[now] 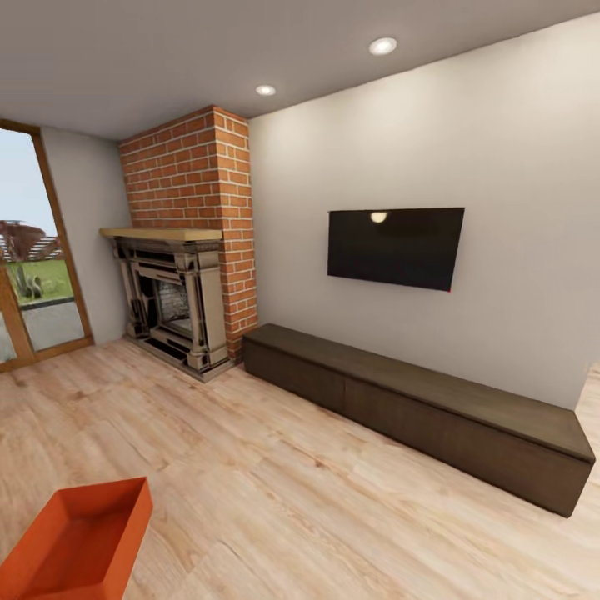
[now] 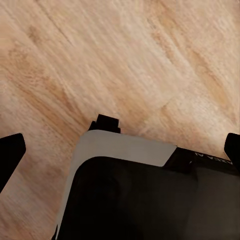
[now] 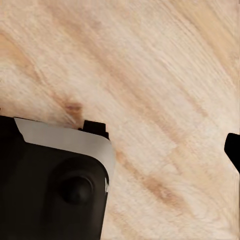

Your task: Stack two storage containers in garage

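- Firstly, on my left wrist camera the left gripper [image 2: 120,145] is spread wide: one dark fingertip [image 2: 11,150] sits at the left edge of the frame and the other at the right edge, with nothing between them.
- Beneath that gripper, in the lower half of the frame, I see part of the robot's own black and grey body [image 2: 145,195], and behind it light wood-plank flooring [image 2: 125,55].
- On my right wrist camera, one dark fingertip [image 3: 233,150] of the right gripper shows at the right edge; the other is hidden, so I cannot tell whether that gripper is spread or closed.
- More of the black and grey body fills the lower left of that frame, over the same pale planks.
- On the head camera, one orange-red storage container [image 1: 79,542] rests on the wood floor in the lower left corner, its open top facing up.
- Behind it, at mid left, stands a brick fireplace [image 1: 187,275].
- At the far left edge is a wood-framed glass door [image 1: 33,275].
- A long, low dark cabinet [image 1: 425,408] runs along the white wall, with a black television [image 1: 394,247] mounted above it.
- Two round ceiling lights [image 1: 382,46] glow at the top of the frame.
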Robot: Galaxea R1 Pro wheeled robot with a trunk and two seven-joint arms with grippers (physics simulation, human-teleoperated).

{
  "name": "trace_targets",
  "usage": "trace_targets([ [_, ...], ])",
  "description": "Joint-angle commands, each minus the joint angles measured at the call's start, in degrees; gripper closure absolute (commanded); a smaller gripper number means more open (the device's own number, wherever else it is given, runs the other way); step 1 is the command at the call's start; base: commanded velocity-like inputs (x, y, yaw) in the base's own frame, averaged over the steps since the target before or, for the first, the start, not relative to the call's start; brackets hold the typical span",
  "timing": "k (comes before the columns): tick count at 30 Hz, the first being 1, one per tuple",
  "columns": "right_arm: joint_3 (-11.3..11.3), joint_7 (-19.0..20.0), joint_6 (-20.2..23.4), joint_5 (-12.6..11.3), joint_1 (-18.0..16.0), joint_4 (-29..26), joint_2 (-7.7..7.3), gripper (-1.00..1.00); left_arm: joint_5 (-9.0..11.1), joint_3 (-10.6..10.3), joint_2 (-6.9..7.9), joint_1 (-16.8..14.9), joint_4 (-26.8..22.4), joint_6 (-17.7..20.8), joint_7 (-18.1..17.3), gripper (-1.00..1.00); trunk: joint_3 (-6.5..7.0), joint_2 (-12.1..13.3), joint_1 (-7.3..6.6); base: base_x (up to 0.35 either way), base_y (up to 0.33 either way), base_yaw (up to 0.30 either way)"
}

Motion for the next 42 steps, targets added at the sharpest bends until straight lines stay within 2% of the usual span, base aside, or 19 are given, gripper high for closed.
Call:
trace_targets([
  [1,0.47,-0.12,-0.29,-0.31,-0.06,0.14,0.01,-1.0,0.3,-0.1,-0.02,-0.02,-0.08,0.25,0.17,-1.0,-0.07,-0.04,0.04,0.327,0.0,0.276],
  [25,0.71,-0.09,-0.25,0.02,-0.06,0.14,0.09,-1.0,0.3,-0.1,-0.05,-0.02,-0.1,0.35,0.19,-1.0,-0.07,-0.04,0.04,0.327,-0.083,0.274],
  [42,0.79,0.5,-0.2,0.07,-0.06,0.14,-0.14,-1.0,0.3,-0.1,-0.05,-0.02,-0.12,0.25,0.17,-1.0,-0.07,-0.04,0.04,0.326,-0.135,0.033],
])
